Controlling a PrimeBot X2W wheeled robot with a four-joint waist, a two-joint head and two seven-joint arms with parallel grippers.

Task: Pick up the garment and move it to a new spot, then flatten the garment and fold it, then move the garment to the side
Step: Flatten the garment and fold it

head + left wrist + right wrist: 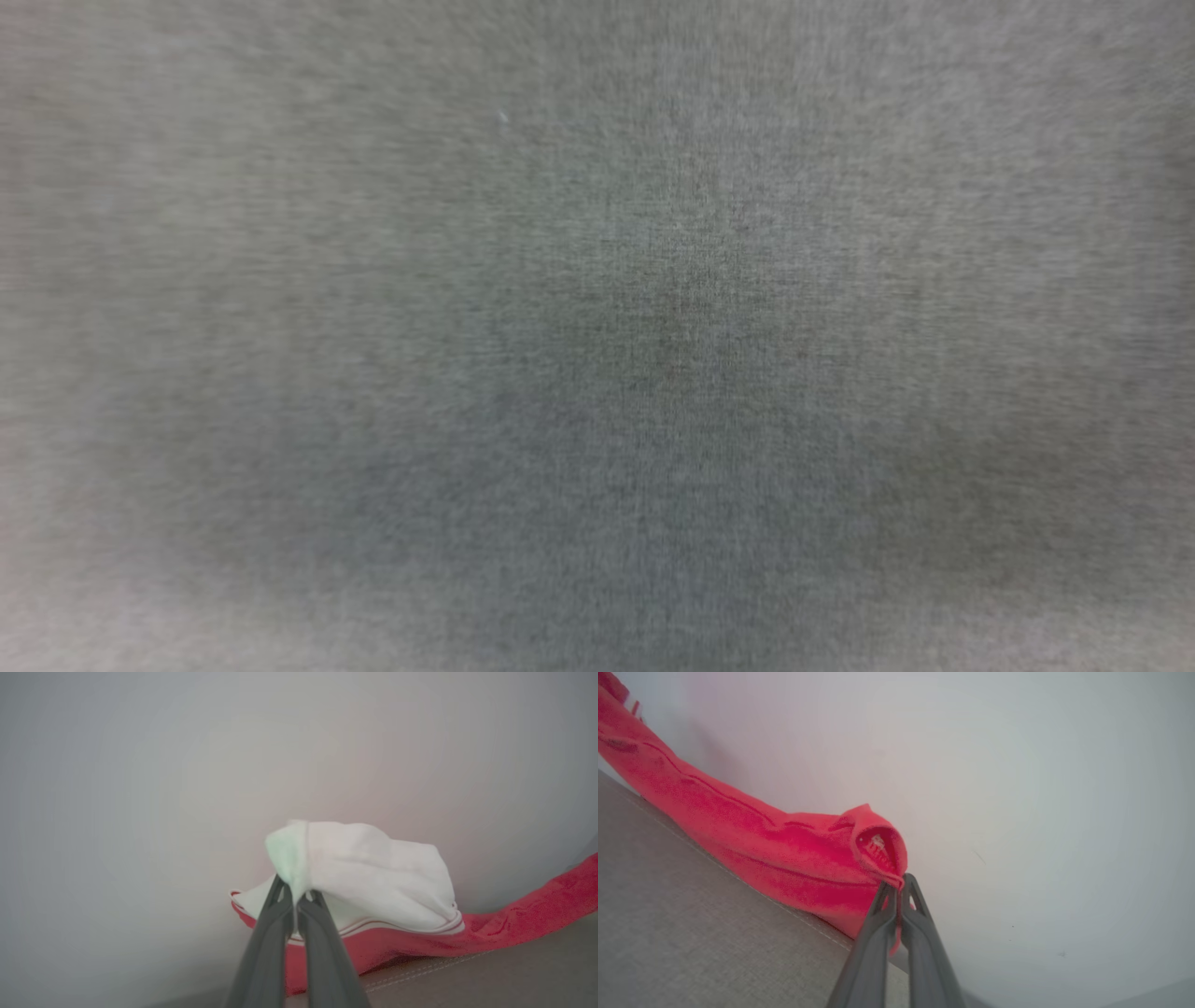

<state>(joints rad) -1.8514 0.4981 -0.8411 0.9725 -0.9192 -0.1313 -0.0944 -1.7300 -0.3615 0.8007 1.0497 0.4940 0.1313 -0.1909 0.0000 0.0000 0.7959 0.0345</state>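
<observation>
Soft matt knit cloth in the garment (373, 868), nubbly where red, finer where white. Dark, smooth, matt, plastic-looking on the left gripper (295, 900) and right gripper (899, 886). Coarse grey woven upholstery (691, 914), seam-stitched.

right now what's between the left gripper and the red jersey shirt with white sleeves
Nothing: in the left wrist view the left gripper is shut right on a white sleeve of the red jersey shirt.
</observation>
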